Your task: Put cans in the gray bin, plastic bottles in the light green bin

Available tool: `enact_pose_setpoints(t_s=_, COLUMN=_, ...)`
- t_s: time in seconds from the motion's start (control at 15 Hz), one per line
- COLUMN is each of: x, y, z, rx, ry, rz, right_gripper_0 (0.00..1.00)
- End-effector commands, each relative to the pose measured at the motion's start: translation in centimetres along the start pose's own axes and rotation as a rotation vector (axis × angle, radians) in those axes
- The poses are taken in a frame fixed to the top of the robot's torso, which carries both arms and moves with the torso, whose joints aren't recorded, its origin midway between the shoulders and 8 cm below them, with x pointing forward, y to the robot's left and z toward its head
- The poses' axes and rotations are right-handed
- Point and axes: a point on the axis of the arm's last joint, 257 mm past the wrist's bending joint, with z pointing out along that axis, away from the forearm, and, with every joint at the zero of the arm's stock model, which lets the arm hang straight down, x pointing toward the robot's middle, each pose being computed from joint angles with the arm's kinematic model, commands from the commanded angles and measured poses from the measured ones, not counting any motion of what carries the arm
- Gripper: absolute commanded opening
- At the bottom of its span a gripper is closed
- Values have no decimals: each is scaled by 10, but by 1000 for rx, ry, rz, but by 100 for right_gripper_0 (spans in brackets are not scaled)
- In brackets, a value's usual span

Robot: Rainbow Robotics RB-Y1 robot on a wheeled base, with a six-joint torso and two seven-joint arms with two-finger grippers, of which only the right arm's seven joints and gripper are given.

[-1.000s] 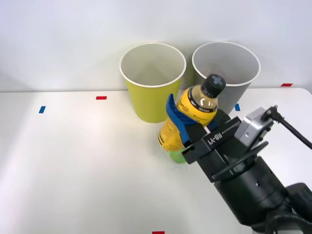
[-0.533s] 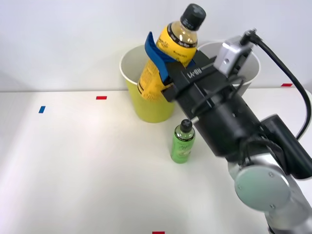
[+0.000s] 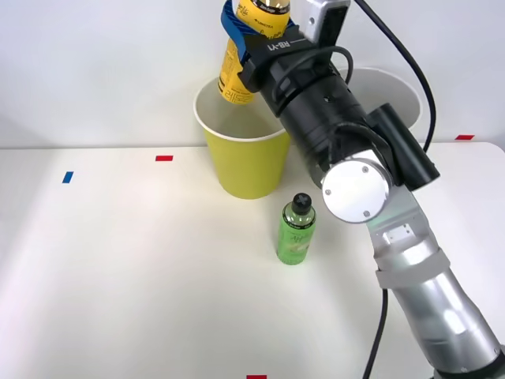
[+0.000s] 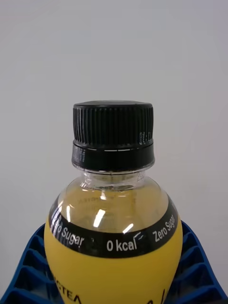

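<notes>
My right gripper [image 3: 251, 33] is shut on the yellow bottle [image 3: 245, 55] and holds it high, above the open mouth of the light green bin [image 3: 241, 150]. The wrist view shows that bottle [image 4: 114, 247] close up, black cap up, with a blue ribbed finger [image 4: 28, 275] on each side. The green bottle [image 3: 296, 230] stands upright on the table in front of the bins. The gray bin [image 3: 394, 91] stands right of the green one, mostly hidden behind my arm. No cans are in view.
The white table [image 3: 118, 260] carries small red tape marks [image 3: 163, 158] and a blue one [image 3: 68, 177]. A pale wall rises behind the bins. My arm [image 3: 379, 205] crosses the right side of the table.
My gripper has lifted the yellow bottle from beside the green bottle up and back, to above the light green bin. The green bottle has stayed in place.
</notes>
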Motion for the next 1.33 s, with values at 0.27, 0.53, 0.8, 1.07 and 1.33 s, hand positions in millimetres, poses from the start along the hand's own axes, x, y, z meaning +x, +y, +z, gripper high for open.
enact_pose_setpoints(t_s=0.27, x=40, y=-20, z=38, rx=30, ry=86, rz=-90, right_gripper_0=0)
enact_pose_setpoints(t_s=0.53, x=48, y=-31, z=48, rx=39, ry=113, rz=-115, right_gripper_0=0)
enact_pose_setpoints(t_s=0.8, x=48, y=-31, z=48, rx=36, ry=115, rz=-103, right_gripper_0=83)
enact_pose_setpoints(t_s=1.07, x=48, y=-30, z=48, rx=36, ry=113, rz=-102, right_gripper_0=100)
enact_pose_setpoints(t_s=1.33, x=43, y=-30, z=48, rx=33, ry=103, rz=-116, right_gripper_0=100)
